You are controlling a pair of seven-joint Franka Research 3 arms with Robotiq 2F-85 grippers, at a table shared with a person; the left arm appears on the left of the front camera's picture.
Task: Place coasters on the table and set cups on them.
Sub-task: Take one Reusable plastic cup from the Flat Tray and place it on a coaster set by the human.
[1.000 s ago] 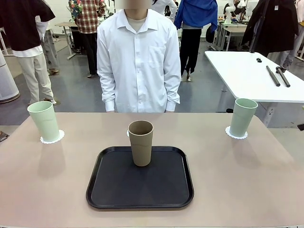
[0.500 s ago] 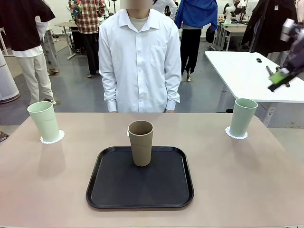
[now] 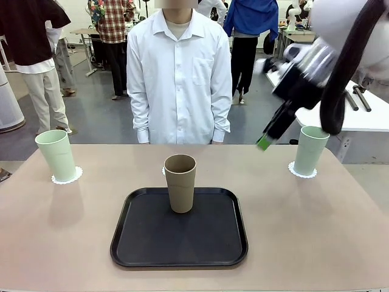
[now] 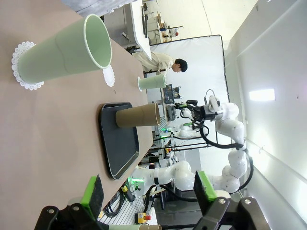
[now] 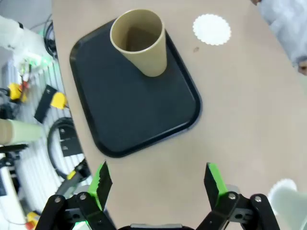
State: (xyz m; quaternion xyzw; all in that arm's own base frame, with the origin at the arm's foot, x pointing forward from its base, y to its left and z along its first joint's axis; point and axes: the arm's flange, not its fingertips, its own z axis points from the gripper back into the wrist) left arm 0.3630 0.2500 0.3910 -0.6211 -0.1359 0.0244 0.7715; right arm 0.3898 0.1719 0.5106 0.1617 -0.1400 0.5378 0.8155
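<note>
Front view: two green cups on coasters, brown cup on the tray

Front view looks across the desk point(image 3: 316, 237) at a person in a white shirt point(image 3: 178, 79) standing at its far edge. The left green cup point(image 3: 56, 155) stands upright near the far left corner on the left coaster point(image 3: 68, 177), whose lacy rim shows around the base. The right green cup point(image 3: 310, 150) stands upright near the far right corner on the right coaster point(image 3: 302, 173). The brown cup point(image 3: 180, 182) stands upright inside a black tray point(image 3: 179, 243) in the middle of the desk, toward the tray's far edge. The third coaster point(image 5: 211, 29) lies flat on the desk just beyond that edge, between the tray and the person. The brown cup hides most of it from the front, but the right wrist view shows it whole, with nothing on it.

The right fingers point(image 3: 265, 142) hang in the air over the far right part of the desk, between the person and the right green cup, and touch nothing. In the right wrist view they are spread wide and released, with the tray and brown cup ahead of them. The left fingers point(image 4: 148, 189) are likewise spread wide and empty. They look along the desk from its left side, well apart from every cup, with the left green cup nearest.
</note>
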